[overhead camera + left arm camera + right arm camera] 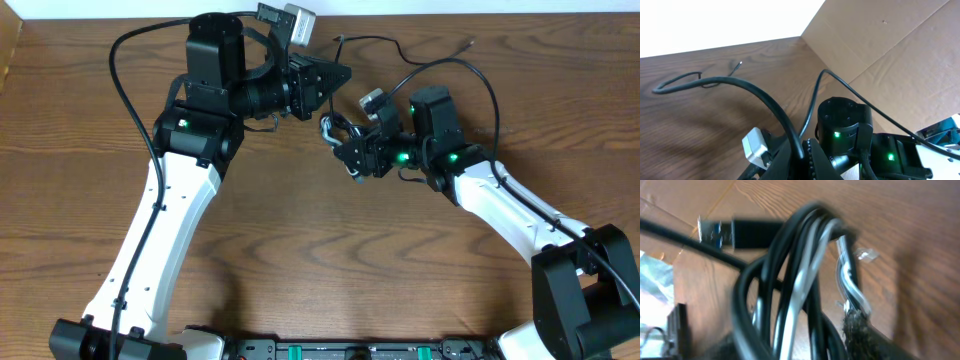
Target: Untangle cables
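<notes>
Black and white cables (328, 129) sit bunched in a small bundle near the middle of the wooden table (300, 260), and we see the right gripper (343, 150) closing around them; in the right wrist view the cables (800, 280) fill the picture, blurred, with several black loops and 1 paler strand running side by side and the wood behind them; a flat metal plug (715, 230) with a blue insert points left behind the loops, and a fuzzy dark strap (857, 327) hangs at the lower right of the bundle; we cannot make out the right fingers in that view; the left gripper (338, 72) hovers just beside the bundle, up and to its left in the overhead view, apart from it as far as we can see; whether its jaws are parted or closed we cannot tell; 1 more thin black cord (375, 41) lies loose on the table beyond both grippers, near the far edge; the left wrist view shows the right arm (840, 125) with 2 green lights, a thick black wire (765, 102) arching over it, and a cardboard wall (890, 50) behind
</notes>
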Controlling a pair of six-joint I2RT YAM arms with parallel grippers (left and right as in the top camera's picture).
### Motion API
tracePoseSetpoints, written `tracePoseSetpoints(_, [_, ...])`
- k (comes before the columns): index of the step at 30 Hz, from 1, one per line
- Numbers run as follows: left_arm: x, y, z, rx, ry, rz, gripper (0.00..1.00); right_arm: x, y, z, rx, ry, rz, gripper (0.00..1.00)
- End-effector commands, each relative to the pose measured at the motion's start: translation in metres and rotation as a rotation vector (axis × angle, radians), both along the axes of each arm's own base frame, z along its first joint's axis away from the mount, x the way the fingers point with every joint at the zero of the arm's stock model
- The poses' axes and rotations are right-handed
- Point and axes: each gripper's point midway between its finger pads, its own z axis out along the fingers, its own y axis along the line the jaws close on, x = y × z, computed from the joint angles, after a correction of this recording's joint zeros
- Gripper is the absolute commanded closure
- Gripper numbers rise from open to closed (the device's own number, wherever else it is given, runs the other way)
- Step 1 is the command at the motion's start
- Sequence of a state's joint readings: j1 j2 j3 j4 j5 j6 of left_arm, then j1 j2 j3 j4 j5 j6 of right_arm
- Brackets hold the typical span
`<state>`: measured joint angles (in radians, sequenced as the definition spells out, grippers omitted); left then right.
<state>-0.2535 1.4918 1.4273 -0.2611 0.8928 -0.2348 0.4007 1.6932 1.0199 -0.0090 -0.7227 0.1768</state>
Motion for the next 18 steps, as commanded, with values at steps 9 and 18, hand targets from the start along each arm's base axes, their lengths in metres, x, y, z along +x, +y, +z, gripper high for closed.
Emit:
tracePoseSetpoints(9, [0.011,0.037,0.000,0.029,0.045,0.127,0.93,0.018,-0.036,-0.005,0.016,0.131,-0.138,0.94])
tracePoseSetpoints(18, [-0.007,0.083,-0.088,0.272,0.347,0.291,0.93,0.021,-0.056,-0.013,0.017,0.231,-0.213,0.99])
